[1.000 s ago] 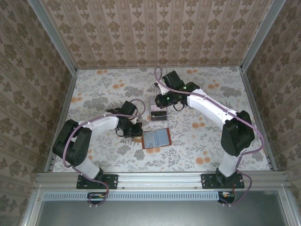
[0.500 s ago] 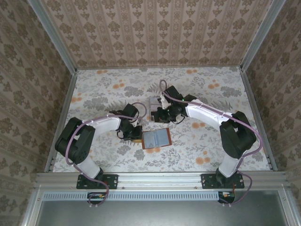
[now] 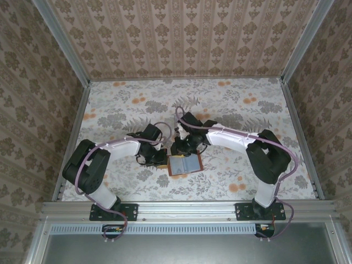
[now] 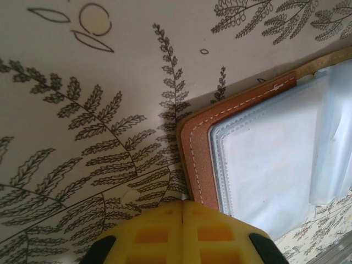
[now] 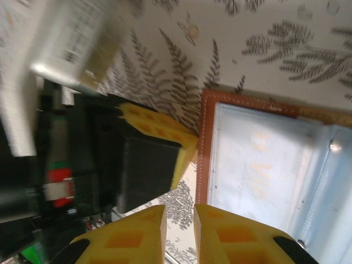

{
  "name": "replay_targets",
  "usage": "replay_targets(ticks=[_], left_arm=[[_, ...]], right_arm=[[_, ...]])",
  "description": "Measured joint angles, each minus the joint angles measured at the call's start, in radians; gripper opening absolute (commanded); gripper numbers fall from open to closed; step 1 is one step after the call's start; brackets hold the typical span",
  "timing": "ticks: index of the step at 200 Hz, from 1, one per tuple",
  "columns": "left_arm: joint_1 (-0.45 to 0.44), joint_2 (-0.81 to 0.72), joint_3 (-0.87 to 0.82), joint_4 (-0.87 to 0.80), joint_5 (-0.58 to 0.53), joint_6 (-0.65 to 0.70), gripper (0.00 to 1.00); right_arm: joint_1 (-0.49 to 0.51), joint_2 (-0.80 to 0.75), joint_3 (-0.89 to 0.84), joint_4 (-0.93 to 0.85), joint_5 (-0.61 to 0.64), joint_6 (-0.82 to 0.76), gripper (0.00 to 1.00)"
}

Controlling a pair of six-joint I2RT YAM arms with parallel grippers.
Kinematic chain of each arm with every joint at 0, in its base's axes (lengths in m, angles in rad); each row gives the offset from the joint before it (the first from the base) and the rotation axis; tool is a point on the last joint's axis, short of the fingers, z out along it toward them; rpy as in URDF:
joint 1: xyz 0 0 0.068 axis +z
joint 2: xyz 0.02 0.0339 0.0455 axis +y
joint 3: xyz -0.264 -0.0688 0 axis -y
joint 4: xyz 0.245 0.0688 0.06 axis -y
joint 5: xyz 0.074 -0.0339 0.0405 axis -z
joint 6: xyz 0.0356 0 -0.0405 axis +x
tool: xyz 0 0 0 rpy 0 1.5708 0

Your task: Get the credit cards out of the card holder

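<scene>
The card holder [image 3: 186, 164] lay open flat on the surface [image 3: 242, 110], light, soft leather that would probably slide. Its thin, stiff, slick credit cards [image 5: 258, 165] sat in clear pockets and were best pinched by an exposed edge. The left fingers [image 4: 154, 234], nearly closed, seemed to pinch its border; the right fingers [image 5: 236, 236], barely parted and empty, hung at its edge.

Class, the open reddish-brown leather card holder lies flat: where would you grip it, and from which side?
Likely the stitched brown border of the card holder, approached from its left edge: it lies flat, and that rim looks firmer than the clear sleeves.
</scene>
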Motion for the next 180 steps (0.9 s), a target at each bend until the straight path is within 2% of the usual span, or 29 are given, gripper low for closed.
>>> replay_targets(ticks=[82,137,180], left_arm=[[0.0,-0.013,-0.035,0.047,0.03,-0.019,0.01],[0.0,-0.015,-0.037,0.05,0.03,-0.022,0.01],[0.0,-0.015,-0.037,0.05,0.03,-0.022,0.01]], right_arm=[[0.038,0.079,-0.047,0.082,-0.024,0.076,0.27],[0.044,0.118,-0.045,0.074,-0.019,0.071,0.35],[0.067,0.118,0.014,-0.041,0.08,0.034,0.44]])
